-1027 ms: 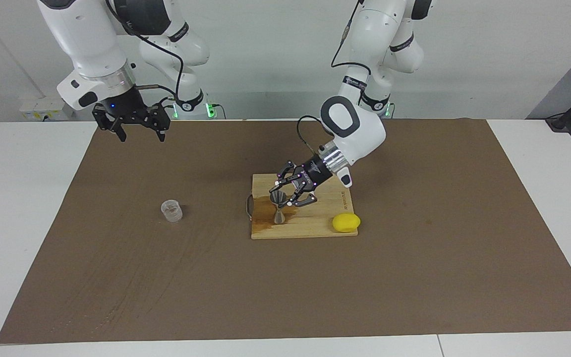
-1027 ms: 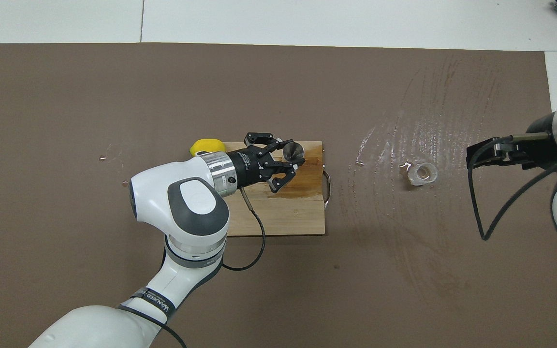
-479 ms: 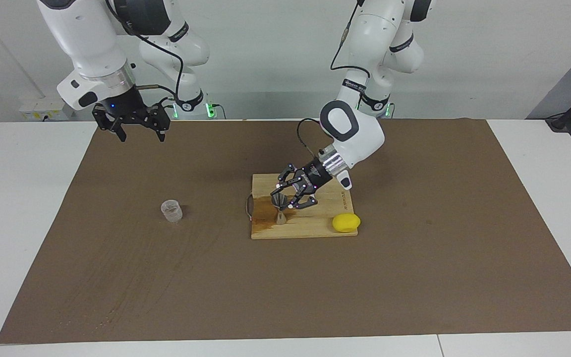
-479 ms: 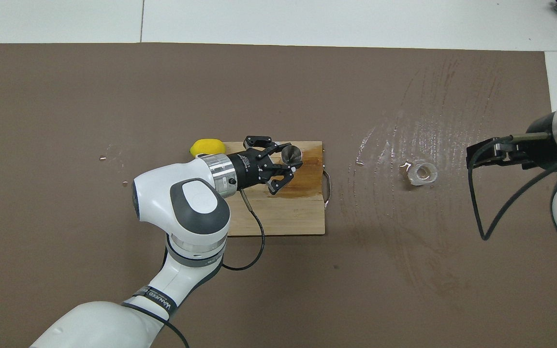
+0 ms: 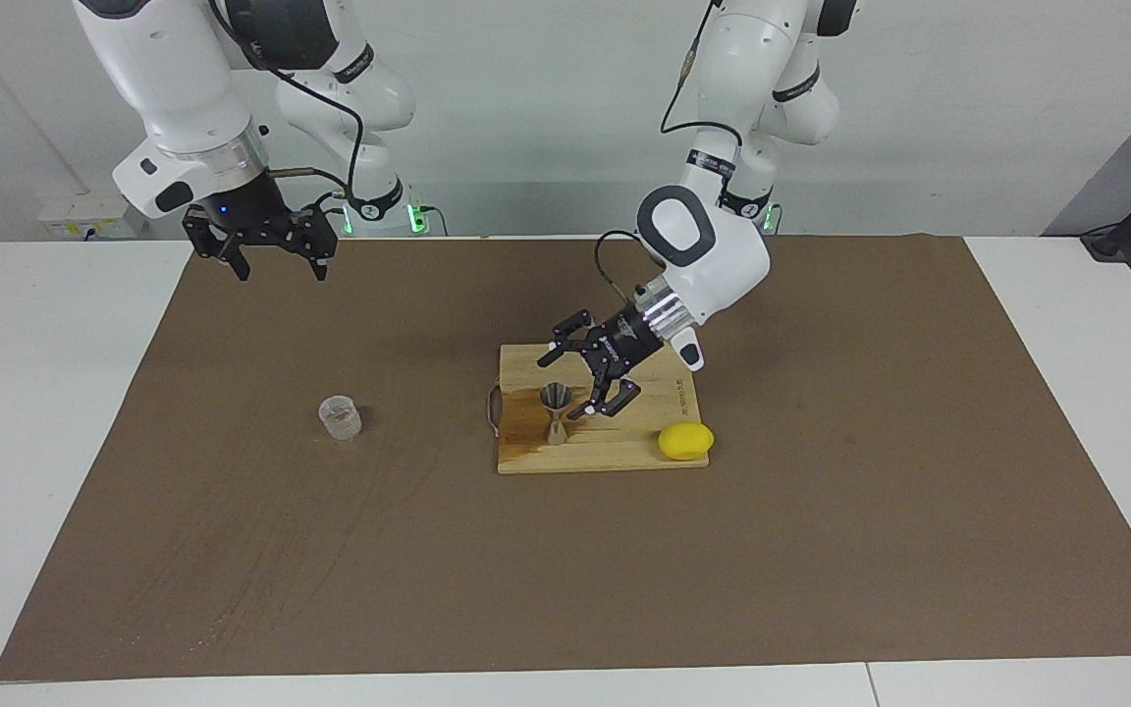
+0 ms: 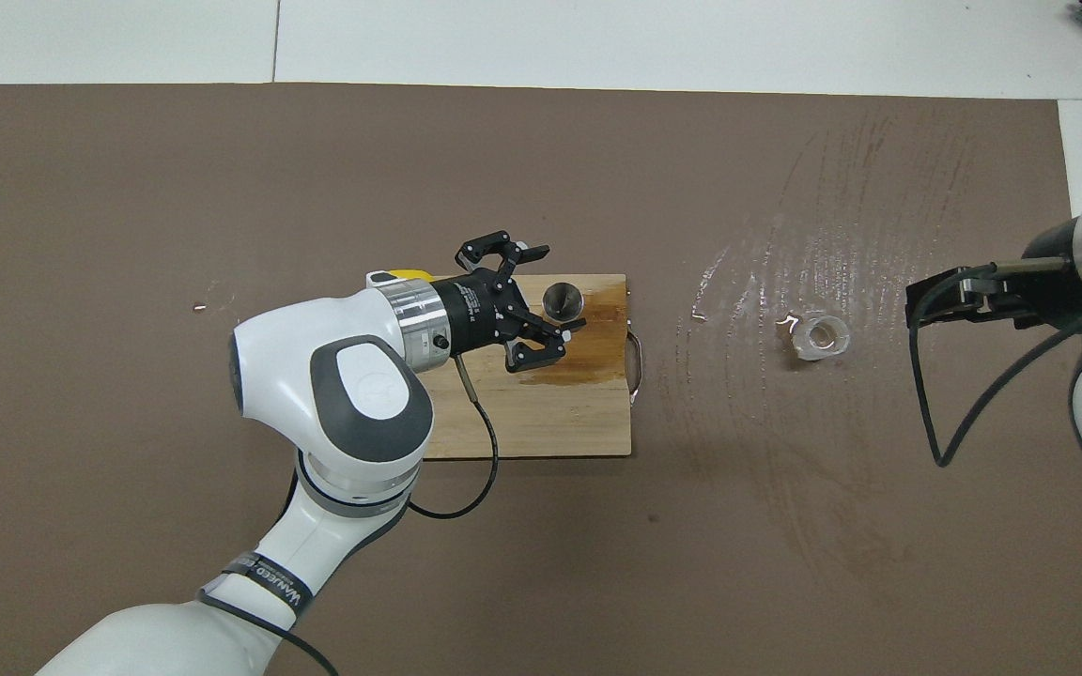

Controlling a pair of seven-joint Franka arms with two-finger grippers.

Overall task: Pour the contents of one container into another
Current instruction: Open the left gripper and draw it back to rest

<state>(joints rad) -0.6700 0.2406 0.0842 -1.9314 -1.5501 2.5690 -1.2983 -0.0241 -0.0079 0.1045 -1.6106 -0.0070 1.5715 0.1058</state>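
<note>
The silvery hourglass jigger (image 5: 555, 413) stands upright on the wooden cutting board (image 5: 624, 447), on a wet brown stain; it also shows in the overhead view (image 6: 562, 300). My left gripper (image 5: 575, 379) is open and empty, tilted down just beside and above the jigger, apart from it (image 6: 552, 289). The tiny clear plastic cup (image 5: 340, 417) stands upright on the brown mat toward the right arm's end (image 6: 823, 336). My right gripper (image 5: 274, 263) waits open and empty, high over the mat's side near the cup.
A yellow lemon (image 5: 685, 441) lies at the board's corner toward the left arm's end, partly covered by the left arm from above (image 6: 391, 278). The board (image 6: 550, 422) has a metal handle (image 6: 636, 361) facing the cup. Wet streaks (image 6: 785, 272) mark the mat around the cup.
My left gripper has let go of the jigger, opened wider and drawn back and up from it. The jigger now stands free and upright. The right arm has not moved.
</note>
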